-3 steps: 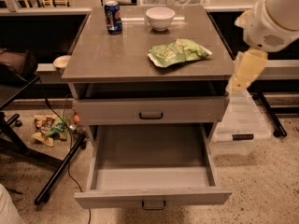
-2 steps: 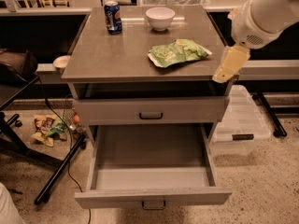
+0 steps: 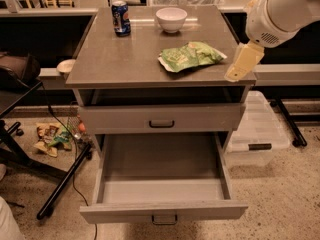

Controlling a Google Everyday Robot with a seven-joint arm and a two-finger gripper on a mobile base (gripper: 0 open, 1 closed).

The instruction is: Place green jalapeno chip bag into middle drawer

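The green jalapeno chip bag lies flat on the right half of the grey cabinet top. The middle drawer is pulled out wide, and its plain grey inside holds nothing. My gripper, cream-coloured on a white arm, hangs over the cabinet top's right front corner. It points down and left, a short way right of the bag and apart from it.
A blue can and a white bowl stand at the back of the top. The upper drawer is closed. A clear plastic bin sits right of the cabinet. Small wrappers and a black stand leg lie on the floor at left.
My gripper has moved left, from beside the cabinet's right side to over its right front corner, closer to the bag. The bag and drawer have not moved.
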